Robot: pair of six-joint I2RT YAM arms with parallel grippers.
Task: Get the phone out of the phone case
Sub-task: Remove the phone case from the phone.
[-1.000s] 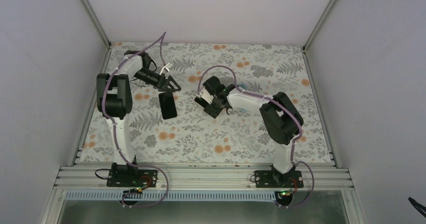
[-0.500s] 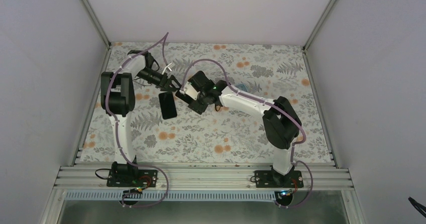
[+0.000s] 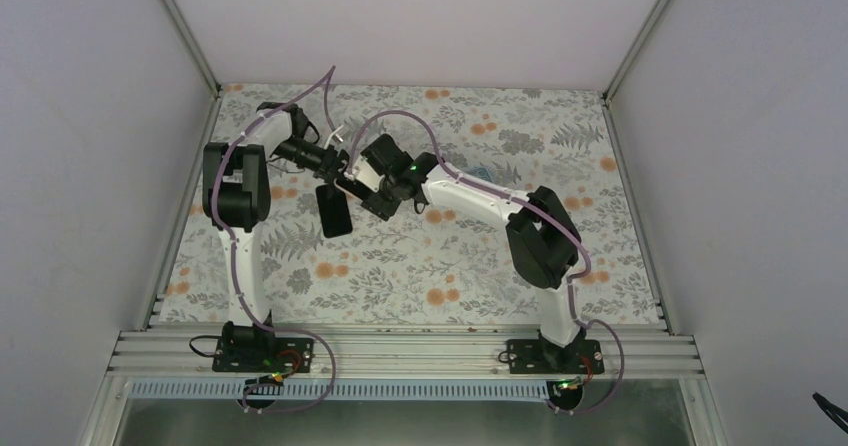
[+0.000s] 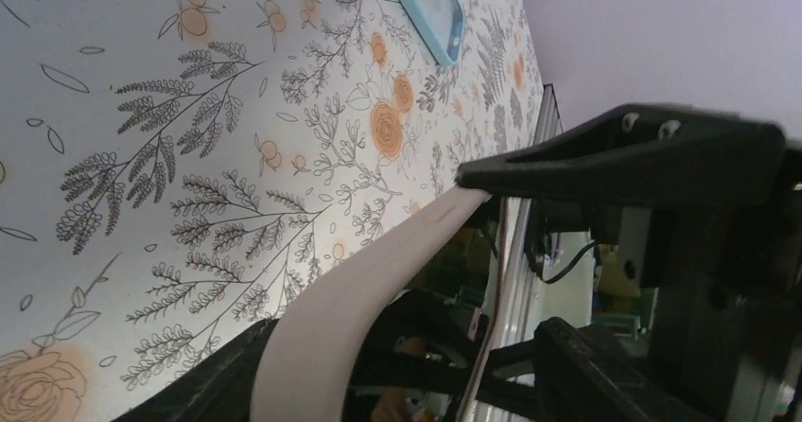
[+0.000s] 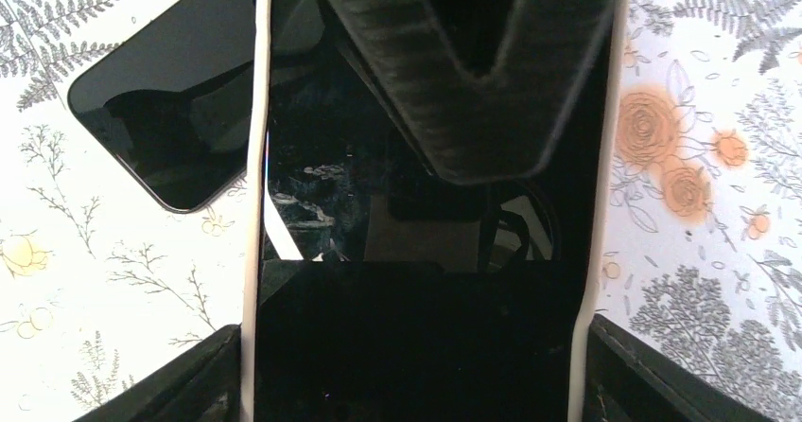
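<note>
My right gripper [image 3: 362, 184] is shut on a phone in a cream case [image 5: 416, 252], its fingers [image 5: 180, 375] pressed on both long sides, the black screen facing the wrist camera. It holds it above the mat beside my left gripper [image 3: 343, 169]. In the left wrist view the left gripper [image 4: 501, 252] is open, with the cream case edge [image 4: 378, 280] between its fingers and touching the upper fingertip [image 4: 473, 178]. In the right wrist view one left finger [image 5: 416, 72] lies over the screen's top.
A bare black phone [image 3: 335, 211] lies flat on the floral mat just below the two grippers, and also shows in the right wrist view [image 5: 161, 110]. An empty teal case [image 4: 426, 10] lies further off on the mat. Side rails and walls border the mat.
My right gripper has carried the cased phone left and up across the mat until it meets the left gripper. The left gripper has shifted slightly right toward it.
</note>
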